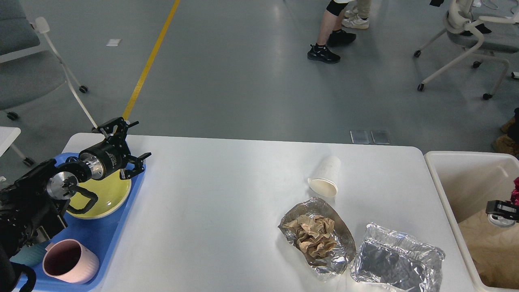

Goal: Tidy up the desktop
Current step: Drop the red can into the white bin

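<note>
The white desktop holds a white paper cup lying on its side right of centre. In front of the cup are a foil container with crumpled brown paper and an empty foil container. My left gripper is open and empty. It hovers over the far end of the blue tray, by the yellow plate. Only a part of my right gripper shows at the right edge, over the cream bin. A small magenta thing sits right by it, and its fingers are cut off.
A pink mug stands at the near end of the tray. The bin holds brown paper. Beyond the table are office chairs and a person's legs on the grey floor.
</note>
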Tool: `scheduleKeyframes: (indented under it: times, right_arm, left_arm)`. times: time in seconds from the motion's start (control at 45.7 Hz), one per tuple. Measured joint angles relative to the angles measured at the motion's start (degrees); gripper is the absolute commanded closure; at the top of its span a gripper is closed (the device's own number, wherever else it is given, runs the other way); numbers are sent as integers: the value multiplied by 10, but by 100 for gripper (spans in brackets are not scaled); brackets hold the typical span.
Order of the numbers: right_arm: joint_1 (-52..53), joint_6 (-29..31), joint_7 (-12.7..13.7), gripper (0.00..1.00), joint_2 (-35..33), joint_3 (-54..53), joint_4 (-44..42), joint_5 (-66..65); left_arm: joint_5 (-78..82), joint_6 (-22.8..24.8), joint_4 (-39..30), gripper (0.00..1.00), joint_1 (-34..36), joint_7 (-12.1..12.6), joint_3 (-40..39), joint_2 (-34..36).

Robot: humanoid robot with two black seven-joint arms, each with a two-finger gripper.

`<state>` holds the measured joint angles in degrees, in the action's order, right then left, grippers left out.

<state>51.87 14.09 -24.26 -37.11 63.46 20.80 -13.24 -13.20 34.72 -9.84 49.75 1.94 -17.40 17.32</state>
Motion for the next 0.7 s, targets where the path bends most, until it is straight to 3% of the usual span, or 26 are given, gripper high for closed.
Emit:
scheduleKeyframes:
  times: [0.066,0.241,0.263,0.701]
  right_arm:
    - [0,0,0,25,-1,0,1,0]
    - [1,3,0,7,-1,2,9,2]
    - [2,3,0,2,-1,2,10,2]
    - [48,18,-2,0,-2,31,54,2]
  left_arm:
    - [0,0,0,4,0,0,0,0]
    - [0,0,0,4,0,0,0,0]
    - [0,0,0,4,0,0,0,0]
    - [0,0,0,4,0,0,0,0]
